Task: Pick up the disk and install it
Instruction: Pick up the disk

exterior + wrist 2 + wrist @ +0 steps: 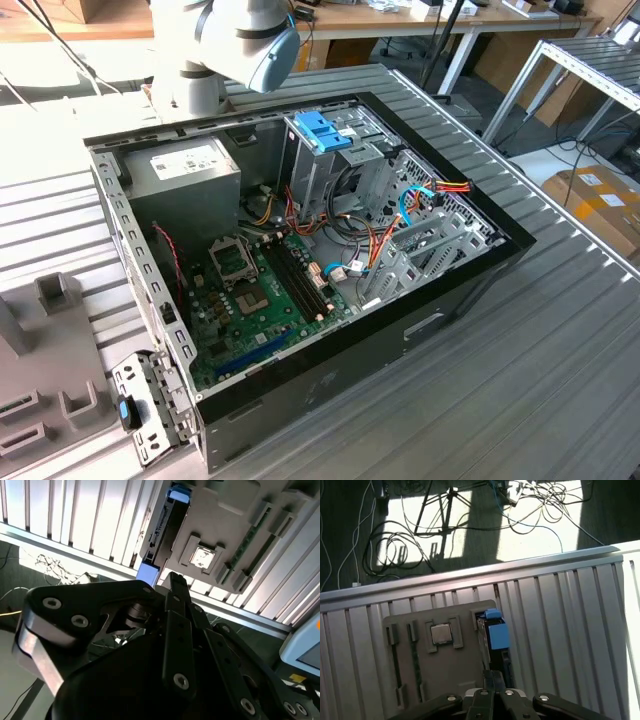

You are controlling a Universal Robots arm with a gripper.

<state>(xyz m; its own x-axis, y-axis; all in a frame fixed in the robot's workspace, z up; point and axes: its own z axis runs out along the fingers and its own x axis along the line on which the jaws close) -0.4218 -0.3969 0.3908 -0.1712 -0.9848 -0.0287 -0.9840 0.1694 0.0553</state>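
Hovering with gripper point(490, 674) pressed together, pinching nothing. Just beyond the fingertips: disk point(497, 635) standing on edge in a grey tray point(445, 667), chip point(441, 633) alongside.

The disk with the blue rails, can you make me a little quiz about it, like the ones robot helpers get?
1. True or false: the disk is already inside the computer case.
2. Pick one: what sits in the grey tray near the disk? A) a square chip B) a banana C) a cup
3. Fill the gap: in the first wrist view, the claw is nearest to the ____.

Key: 1 false, because the disk stands on its edge in the grey tray. 2 A. 3 disk.
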